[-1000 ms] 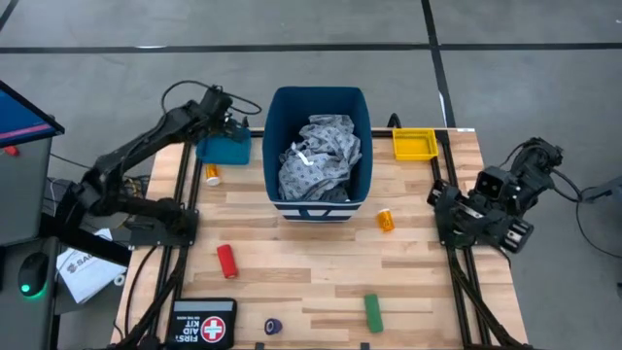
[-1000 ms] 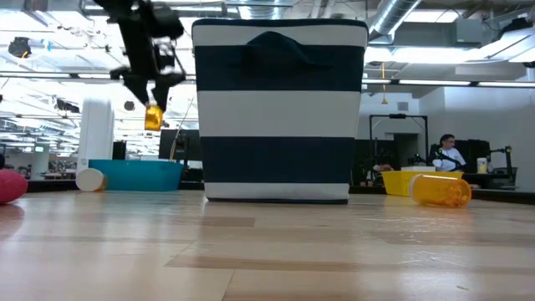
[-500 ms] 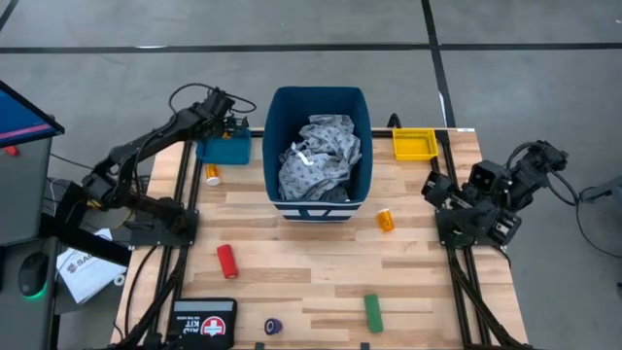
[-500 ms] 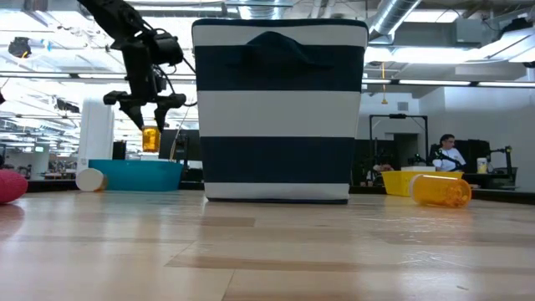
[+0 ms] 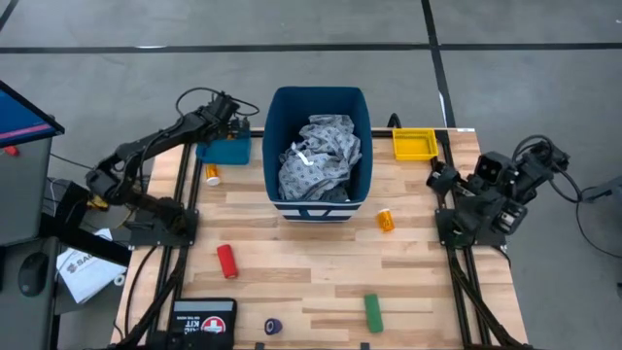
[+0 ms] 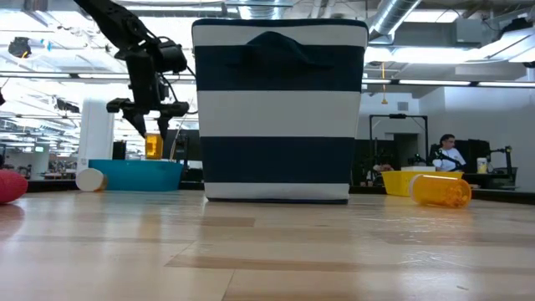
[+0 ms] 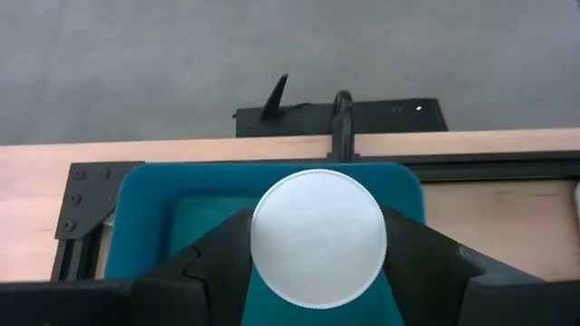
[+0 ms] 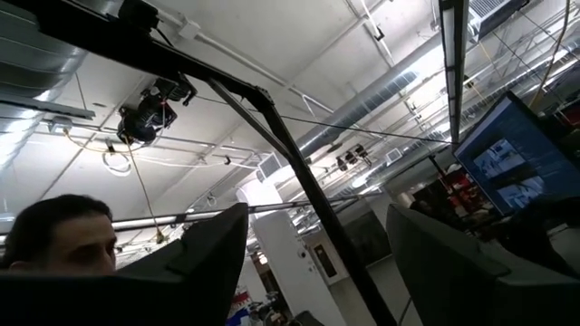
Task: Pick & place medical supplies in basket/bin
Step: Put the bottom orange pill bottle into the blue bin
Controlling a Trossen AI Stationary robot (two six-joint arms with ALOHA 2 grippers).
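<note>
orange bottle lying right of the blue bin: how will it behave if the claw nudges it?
The orange bottle lies on its side on bare wood, so it will probably roll. It looks like translucent plastic, likely light and easily sent skidding. The round, smooth body may slip in a pinch.

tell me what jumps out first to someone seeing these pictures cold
The tall dark blue bin at the table's back centre, stuffed with the grey patterned gown, draws the eye first. Next is the left tool, holding an orange bottle with a white cap just above the teal tray beside the bin. The right tool waits raised at the table's right edge.
</note>
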